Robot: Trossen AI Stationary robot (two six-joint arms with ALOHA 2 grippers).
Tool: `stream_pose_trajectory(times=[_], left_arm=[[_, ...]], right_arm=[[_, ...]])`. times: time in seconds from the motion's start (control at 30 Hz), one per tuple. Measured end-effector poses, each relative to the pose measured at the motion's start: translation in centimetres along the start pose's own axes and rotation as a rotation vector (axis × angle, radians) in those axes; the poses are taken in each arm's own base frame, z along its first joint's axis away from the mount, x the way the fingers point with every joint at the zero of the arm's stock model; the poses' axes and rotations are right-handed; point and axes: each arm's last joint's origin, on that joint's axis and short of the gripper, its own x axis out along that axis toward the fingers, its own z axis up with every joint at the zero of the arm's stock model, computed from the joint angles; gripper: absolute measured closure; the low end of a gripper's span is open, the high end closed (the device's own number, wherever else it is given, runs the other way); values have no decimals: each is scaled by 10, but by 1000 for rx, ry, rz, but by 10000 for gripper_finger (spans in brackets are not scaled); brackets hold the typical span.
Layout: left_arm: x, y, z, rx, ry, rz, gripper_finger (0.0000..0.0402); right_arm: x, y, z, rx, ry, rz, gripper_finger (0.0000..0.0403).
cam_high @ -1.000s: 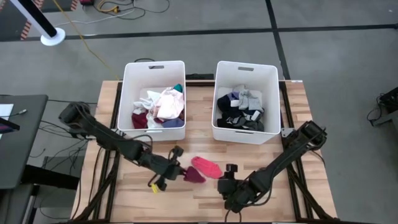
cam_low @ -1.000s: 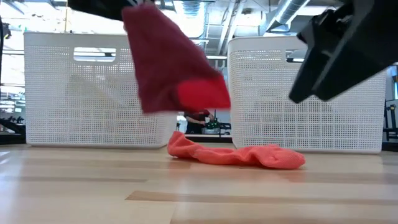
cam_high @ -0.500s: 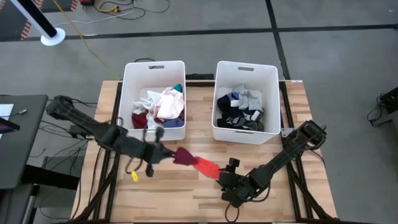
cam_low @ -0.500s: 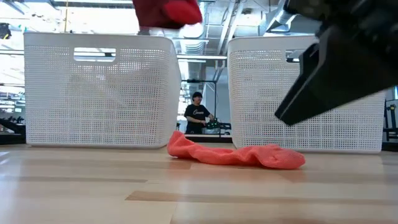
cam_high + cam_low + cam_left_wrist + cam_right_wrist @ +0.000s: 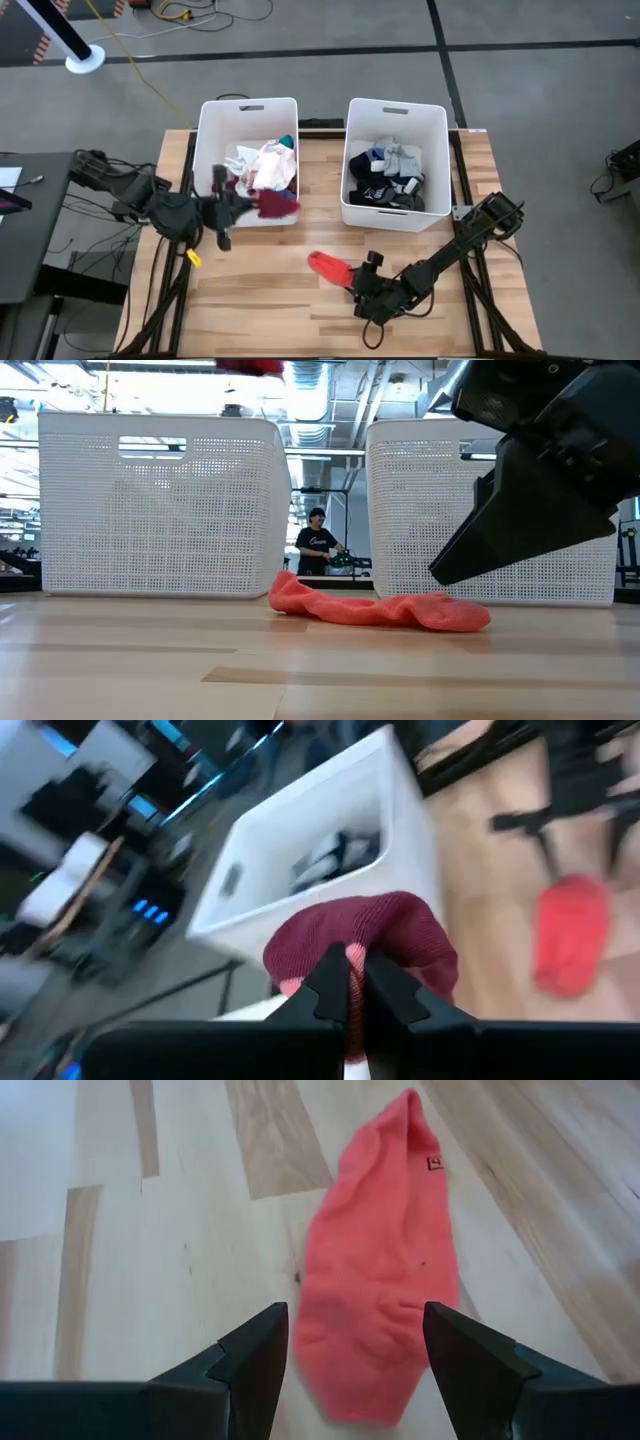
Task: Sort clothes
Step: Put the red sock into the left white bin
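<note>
Coral sock [image 5: 378, 1270] lies flat on the bench [image 5: 260, 300], directly ahead of the right hand [image 5: 355, 1345], whose spread fingers straddle its near end; its long axis runs away from that hand. A small tag on it is unreadable. The left hand [image 5: 352, 982], clenched on a maroon garment [image 5: 365, 942], hangs at the left bin [image 5: 205, 150].
</note>
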Motion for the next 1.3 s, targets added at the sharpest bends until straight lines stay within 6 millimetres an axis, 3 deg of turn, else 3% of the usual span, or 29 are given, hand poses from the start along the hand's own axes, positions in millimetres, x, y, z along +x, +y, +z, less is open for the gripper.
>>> stream_pose_trajectory(times=[0.23,0.5,0.83,1.13,1.3], left_arm=[[-8,24,-16,-2,218,137,394],[-6,43,-49,-29,515,223,392],[2,57,-69,-112,666,178,391],[19,65,-106,-195,861,28,391],[25,70,-119,-234,873,29,390]], right_arm=[[2,-2,2,8,-2,-7,154],[5,-4,5,25,-11,-8,154],[8,-8,8,50,-7,-16,154],[9,-8,8,71,-5,-17,154],[9,-8,8,77,-5,-17,154]])
